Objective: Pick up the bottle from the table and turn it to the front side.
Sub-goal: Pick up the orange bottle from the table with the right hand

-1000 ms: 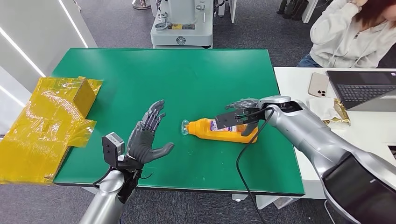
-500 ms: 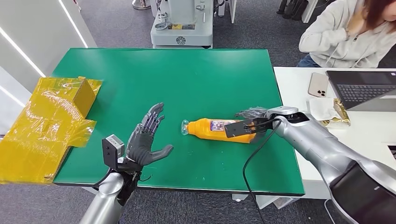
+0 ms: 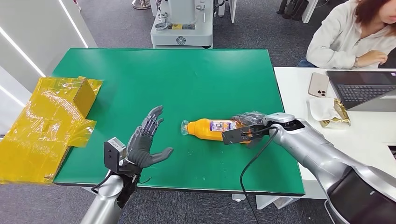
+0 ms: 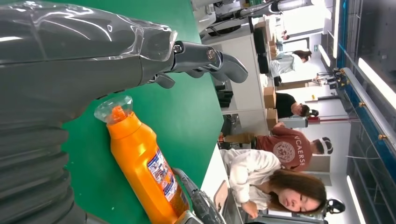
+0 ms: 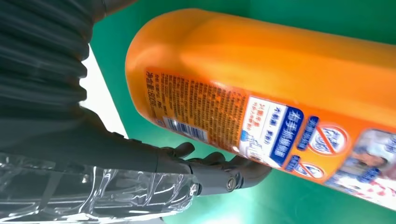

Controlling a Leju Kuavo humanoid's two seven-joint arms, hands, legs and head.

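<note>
That orange plastic bottle with the clear cap (image 3: 212, 129) lies on its side mid green table (image 3: 187, 74). Right hand (image 3: 246, 119) rests beside its base end, fingers open. Left hand (image 3: 145, 140) hangs splayed beside the cap. Looks slick, probably heavy; I'd grab mid-body.

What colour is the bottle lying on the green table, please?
The bottle is orange with a clear cap, shown best in the left wrist view.

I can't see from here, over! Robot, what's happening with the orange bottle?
Left robot hand open, hovering. Right robot hand at the bottle's base; also open. Bottle lying on the table. Nothing blocking.
</note>
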